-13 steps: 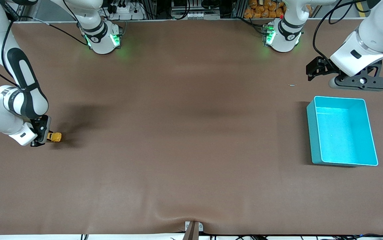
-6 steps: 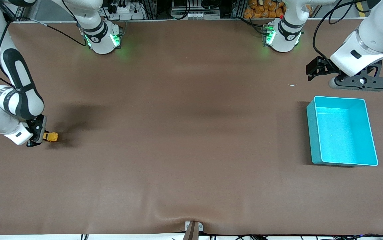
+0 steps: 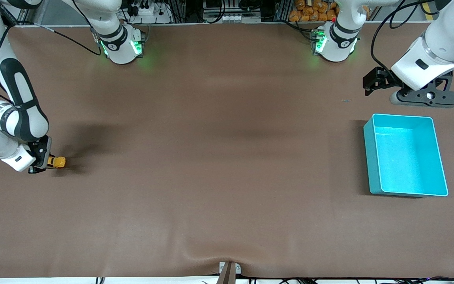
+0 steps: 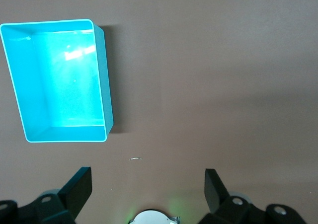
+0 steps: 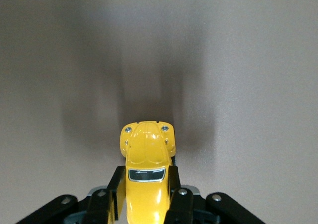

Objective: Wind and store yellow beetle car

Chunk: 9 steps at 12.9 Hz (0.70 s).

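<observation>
Yellow beetle car [image 5: 145,177] pinched in right tool [image 5: 144,196]; left tool [image 4: 146,189] waits.

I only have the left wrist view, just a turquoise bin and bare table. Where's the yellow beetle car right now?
Observer: The yellow beetle car is at the right arm's end of the table, away from the turquoise bin.
Operator: Is anything holding it?
Observer: Yes, the right claw is shut on its sides, with the bonnet sticking out ahead of the fingers.
Operator: Is it lifted?
Observer: It sits low at the table; whether the wheels touch cannot be told.
Operator: And my left claw?
Observer: The left claw is open and waits above the table beside the bin, on the side farther from the front camera.
</observation>
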Available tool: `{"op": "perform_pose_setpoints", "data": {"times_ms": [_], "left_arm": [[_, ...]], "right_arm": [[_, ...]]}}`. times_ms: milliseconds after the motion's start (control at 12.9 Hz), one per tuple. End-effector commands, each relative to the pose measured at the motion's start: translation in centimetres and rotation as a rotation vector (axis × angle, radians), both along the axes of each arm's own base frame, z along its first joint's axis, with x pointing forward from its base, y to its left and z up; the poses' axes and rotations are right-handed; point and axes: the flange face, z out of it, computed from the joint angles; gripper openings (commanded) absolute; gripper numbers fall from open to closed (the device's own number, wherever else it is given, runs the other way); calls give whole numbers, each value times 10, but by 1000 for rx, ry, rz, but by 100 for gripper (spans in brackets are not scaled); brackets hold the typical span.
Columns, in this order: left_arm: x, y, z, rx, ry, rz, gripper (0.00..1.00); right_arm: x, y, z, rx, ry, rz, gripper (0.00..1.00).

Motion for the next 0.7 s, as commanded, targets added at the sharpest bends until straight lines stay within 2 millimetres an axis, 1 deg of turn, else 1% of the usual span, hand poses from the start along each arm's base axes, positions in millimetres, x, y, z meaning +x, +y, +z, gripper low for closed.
{"op": "perform_pose_setpoints", "data": {"times_ms": [0, 155, 233, 311, 389, 466, 544, 622], "left_arm": [[-4, 2, 3, -19, 4, -2, 100], [-4, 2, 3, -19, 4, -2, 100], [-4, 2, 3, -19, 4, -2, 100], [-4, 2, 3, -19, 4, -2, 100], [-4, 2, 3, -19, 4, -2, 100], [-4, 2, 3, -18, 3, -2, 100], [-4, 2, 3, -19, 4, -2, 100], [-4, 2, 3, -19, 4, -2, 100]], "right_arm": [[1, -13, -19, 13, 14, 29, 35], [0, -17, -19, 13, 14, 23, 35], [1, -17, -18, 14, 15, 21, 39], [6, -19, -12, 11, 4, 16, 63], [8, -20, -8, 30, 2, -11, 98], [14, -22, 1, 64, 4, -41, 100], [19, -27, 12, 86, 21, -56, 100], [20, -35, 20, 97, 36, -71, 100]]}}
